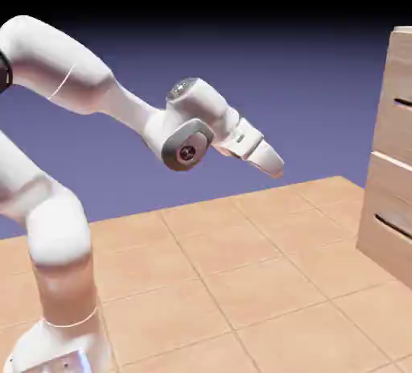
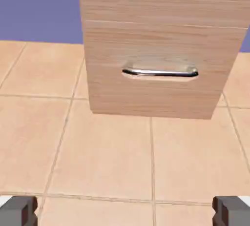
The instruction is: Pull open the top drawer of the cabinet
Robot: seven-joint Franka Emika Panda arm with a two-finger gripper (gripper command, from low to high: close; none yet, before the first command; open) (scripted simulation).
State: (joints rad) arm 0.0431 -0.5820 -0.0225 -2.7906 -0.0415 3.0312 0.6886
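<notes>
The gripper (image 1: pixel 272 162) is held in mid-air with its fingers (image 2: pixel 19 210) spread wide apart and nothing between them. It is pointed toward the cabinet (image 1: pixel 392 150), well apart from it across the tiled floor (image 1: pixel 241 283). The top drawer (image 1: pixel 399 97) is seen at the exterior view's right edge, flush with the front. A metal handle (image 2: pixel 160 72) shows on a lower panel in the hand view.
</notes>
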